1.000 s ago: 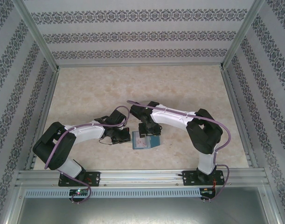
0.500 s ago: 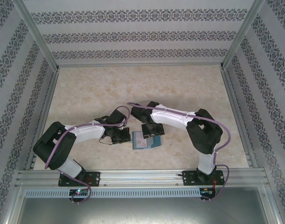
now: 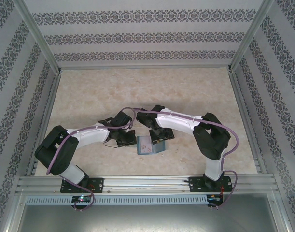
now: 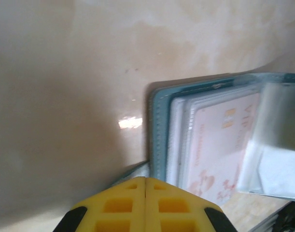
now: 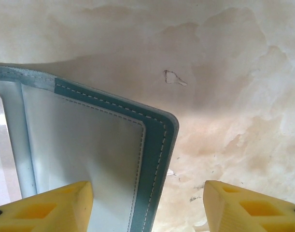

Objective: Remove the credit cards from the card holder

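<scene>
The card holder [image 3: 146, 145] lies open on the table between both arms, teal with paler inner pockets. In the left wrist view its teal edge [image 4: 159, 130] frames clear sleeves, and a pale, pink-printed credit card [image 4: 217, 145] sits inside them. My left gripper [image 4: 146, 180] is shut, its yellow tips together right at the holder's near edge [image 3: 131, 140]. My right gripper [image 5: 147, 188] stands open over the holder's right flap [image 5: 89, 159]. The flap's teal stitched corner lies between the fingers, untouched. From above, the right gripper [image 3: 159, 139] hovers at the holder's right side.
The beige marbled tabletop [image 3: 137, 92] stretches out behind the arms. Patterned walls and metal rails [image 3: 142, 182] enclose it. A small dark scratch mark [image 5: 174, 77] is on the table beyond the flap.
The right gripper has shifted slightly to the right over the holder's flap and its jaws have widened a little. The left gripper stays shut at the holder's left edge.
</scene>
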{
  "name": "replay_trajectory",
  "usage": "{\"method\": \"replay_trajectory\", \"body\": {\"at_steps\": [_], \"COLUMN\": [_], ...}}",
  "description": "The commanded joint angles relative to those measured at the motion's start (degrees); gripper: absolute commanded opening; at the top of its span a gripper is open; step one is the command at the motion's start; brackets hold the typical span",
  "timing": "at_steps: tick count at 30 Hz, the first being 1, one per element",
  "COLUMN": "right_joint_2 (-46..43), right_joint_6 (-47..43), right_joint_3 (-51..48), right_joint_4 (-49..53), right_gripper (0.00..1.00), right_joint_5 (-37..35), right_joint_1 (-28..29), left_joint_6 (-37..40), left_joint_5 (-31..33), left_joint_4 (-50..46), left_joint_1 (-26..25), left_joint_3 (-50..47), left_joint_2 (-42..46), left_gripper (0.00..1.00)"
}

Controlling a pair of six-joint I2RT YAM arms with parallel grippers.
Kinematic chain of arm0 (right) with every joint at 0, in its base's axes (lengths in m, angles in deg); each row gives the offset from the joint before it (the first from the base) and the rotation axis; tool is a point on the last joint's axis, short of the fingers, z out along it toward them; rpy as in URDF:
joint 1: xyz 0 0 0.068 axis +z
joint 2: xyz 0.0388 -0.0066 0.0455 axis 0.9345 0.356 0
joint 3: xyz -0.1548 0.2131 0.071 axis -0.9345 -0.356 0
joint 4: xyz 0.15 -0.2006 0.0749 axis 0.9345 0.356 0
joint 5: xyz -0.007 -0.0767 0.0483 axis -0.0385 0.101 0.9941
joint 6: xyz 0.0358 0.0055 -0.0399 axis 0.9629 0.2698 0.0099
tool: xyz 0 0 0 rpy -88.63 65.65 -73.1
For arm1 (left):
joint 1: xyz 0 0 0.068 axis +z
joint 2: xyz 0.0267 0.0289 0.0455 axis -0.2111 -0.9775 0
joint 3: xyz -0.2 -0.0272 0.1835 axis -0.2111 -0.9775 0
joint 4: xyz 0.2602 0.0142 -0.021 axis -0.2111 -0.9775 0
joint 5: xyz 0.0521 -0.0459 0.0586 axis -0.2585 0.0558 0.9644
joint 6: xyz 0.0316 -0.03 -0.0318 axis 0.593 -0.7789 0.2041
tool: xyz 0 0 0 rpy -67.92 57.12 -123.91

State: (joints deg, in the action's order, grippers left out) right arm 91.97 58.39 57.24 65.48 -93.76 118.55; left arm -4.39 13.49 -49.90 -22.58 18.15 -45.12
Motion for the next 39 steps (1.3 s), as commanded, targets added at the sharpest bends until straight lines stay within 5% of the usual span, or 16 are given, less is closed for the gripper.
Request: {"method": "replay_trajectory", "body": {"at_steps": [1, 11, 29, 39], "right_joint_2": [0.62, -0.69, -6.21, -9.14], "right_joint_6": [-0.57, -0.76, -1.12, -0.09], "right_joint_3": [-0.07, -0.24, -0.42, -3.06], "right_joint_4": [0.85, 0.94, 0.32, -6.78], "right_gripper": [0.6, 0.46, 0.37, 0.15], "right_joint_5": [-1.03, -0.94, 0.77, 8.42], "right_joint_1": [0.87, 0.87, 0.87, 0.39], "left_joint_6": [0.12, -3.22, -5.27, -4.38], "left_joint_5": [-1.18, -5.35, -7.22, -5.77], "left_joint_4": [-1.98, 3.07, 6.74, 5.51], "left_joint_1": [-0.03, -1.22, -2.68, -2.85], "left_joint_3": [2.31, 5.19, 6.78, 5.94], "left_joint_2": [0.34, -1.99, -6.71, -7.6], "left_gripper": [0.0, 0.0, 0.0, 0.0]}}
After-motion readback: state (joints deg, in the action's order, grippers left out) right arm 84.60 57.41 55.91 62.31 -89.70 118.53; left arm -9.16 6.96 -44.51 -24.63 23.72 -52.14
